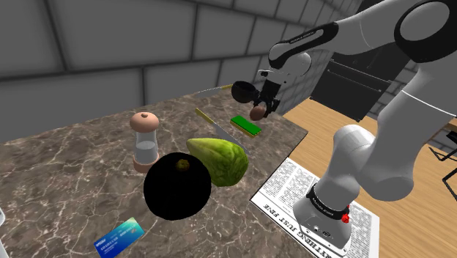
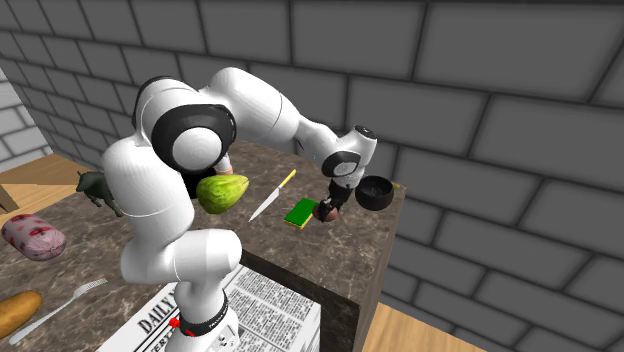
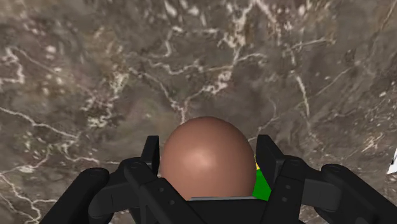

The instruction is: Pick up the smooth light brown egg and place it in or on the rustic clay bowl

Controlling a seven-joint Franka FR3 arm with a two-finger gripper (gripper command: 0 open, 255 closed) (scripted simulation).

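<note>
The brown egg (image 1: 257, 113) (image 2: 328, 210) (image 3: 205, 156) is smooth and rounded. My black gripper (image 1: 260, 107) (image 2: 331, 204) (image 3: 208, 154) is shut on it, one finger on each side. It is low over the marble counter (image 1: 80, 161), next to a green sponge (image 1: 246, 124) (image 2: 299, 212). Whether the egg still touches the counter I cannot tell. A small dark bowl (image 1: 244, 91) (image 2: 376, 192) stands just beyond the gripper, near the counter's far corner, with a thin pale handle-like piece (image 1: 212, 89) beside it.
A knife (image 1: 218, 128) (image 2: 270, 197), a large green fruit (image 1: 220, 161) (image 2: 222, 191), a big black round thing (image 1: 178, 187), a shaker (image 1: 145, 143) and a blue card (image 1: 119, 238) lie on the counter. A newspaper (image 1: 293, 187) is under the stand. Meat (image 2: 32, 237) and a fork (image 2: 60, 300) lie further off.
</note>
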